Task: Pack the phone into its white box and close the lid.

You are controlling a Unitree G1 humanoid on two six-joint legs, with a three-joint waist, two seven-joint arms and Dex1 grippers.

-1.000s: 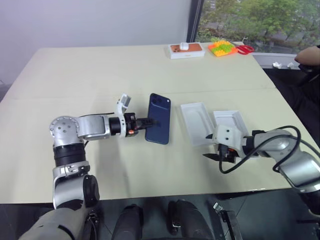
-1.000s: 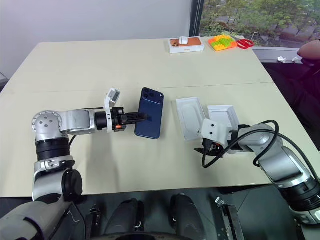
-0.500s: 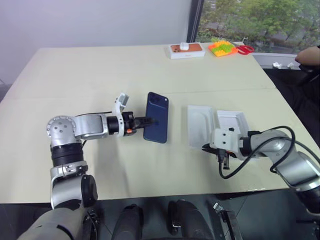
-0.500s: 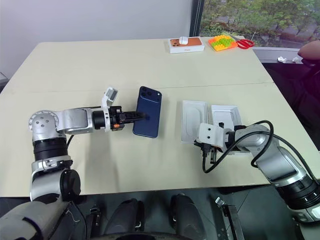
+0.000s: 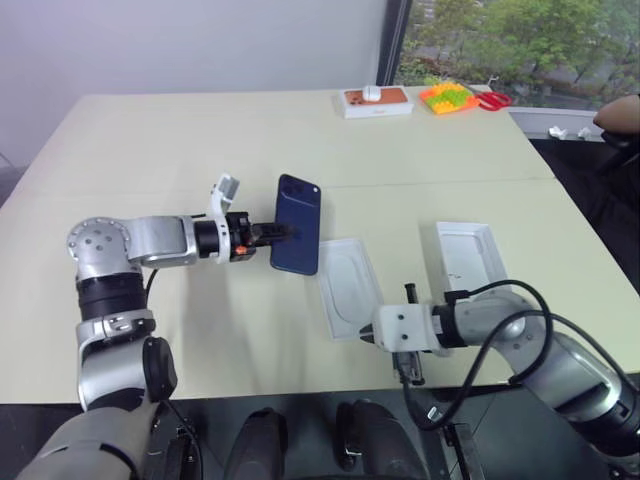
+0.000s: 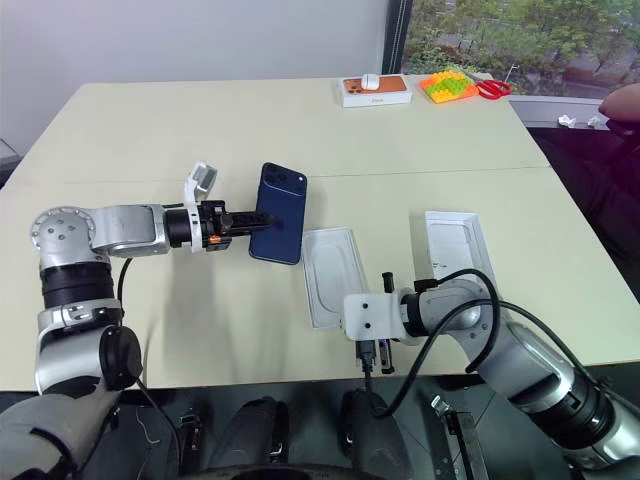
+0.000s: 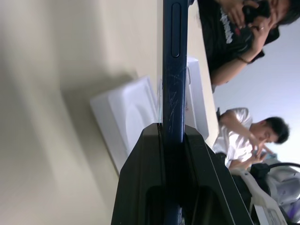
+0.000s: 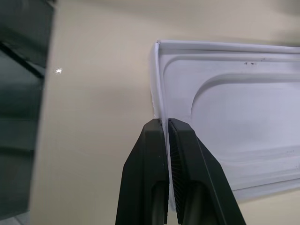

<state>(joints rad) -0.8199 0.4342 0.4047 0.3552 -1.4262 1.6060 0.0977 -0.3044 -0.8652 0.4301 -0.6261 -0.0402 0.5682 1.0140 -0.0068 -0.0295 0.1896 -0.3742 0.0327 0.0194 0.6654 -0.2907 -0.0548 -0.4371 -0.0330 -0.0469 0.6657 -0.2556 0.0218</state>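
My left gripper [image 5: 272, 236] is shut on the dark blue phone [image 5: 297, 238] and holds it roughly flat above the table, left of centre. In the left wrist view the phone [image 7: 174, 70] is seen edge-on between the fingers. The white box [image 5: 345, 285], thin-walled with a rounded recess inside, lies just right of the phone, open side up. My right gripper [image 8: 165, 124] is shut on the box's near wall [image 8: 157, 93], close to the table's front edge. The lid [image 5: 468, 255] lies white inside up, farther right.
At the table's far edge sit a white box with an orange phone picture [image 5: 375, 100], a colourful toy [image 5: 445, 96] and red scissors [image 5: 490, 99]. A person's arm [image 5: 620, 115] shows at the right edge. The table's front edge [image 5: 300, 385] runs just below my right gripper.
My right gripper has shut on the white box's wall and dragged it left and nearer, away from the lid and up beside the phone. The left gripper with the phone edged slightly left.
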